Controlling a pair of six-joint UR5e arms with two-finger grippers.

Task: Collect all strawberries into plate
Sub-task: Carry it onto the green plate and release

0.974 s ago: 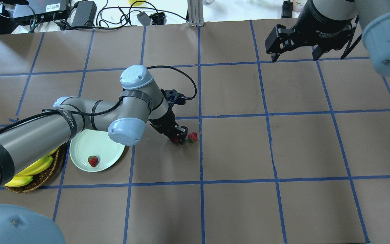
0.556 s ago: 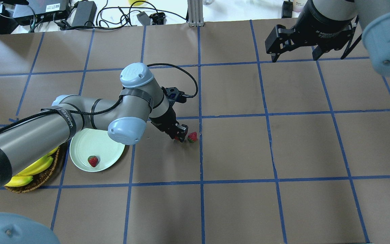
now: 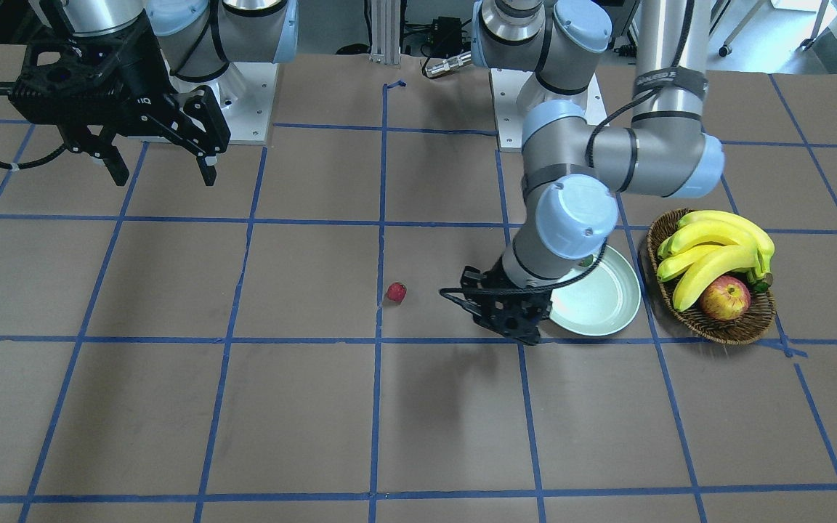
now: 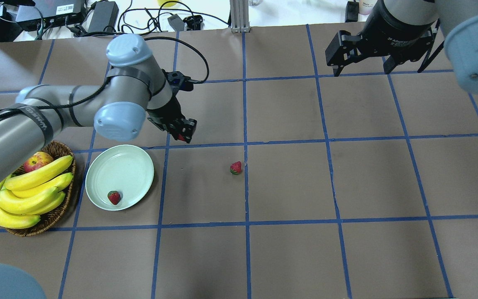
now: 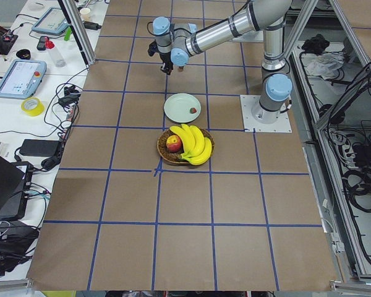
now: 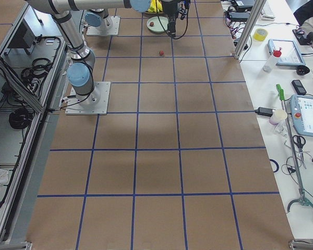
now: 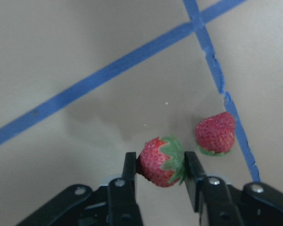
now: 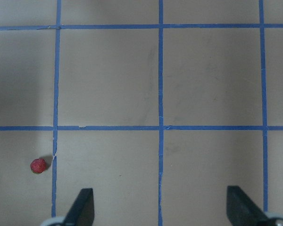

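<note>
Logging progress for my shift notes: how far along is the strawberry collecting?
Done: one small red strawberry lies in the round pale green plate. In hand: the left gripper is shut on a second strawberry, lifted off the brown paper-covered table. Left: a third strawberry lies there beside a blue tape line.

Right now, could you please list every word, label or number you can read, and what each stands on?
White print on the right gripper, on its black body: too small to read.
White letters on the left arm's black strap: too blurred to read.
White label on the black box behind the table: too small to read.
</note>
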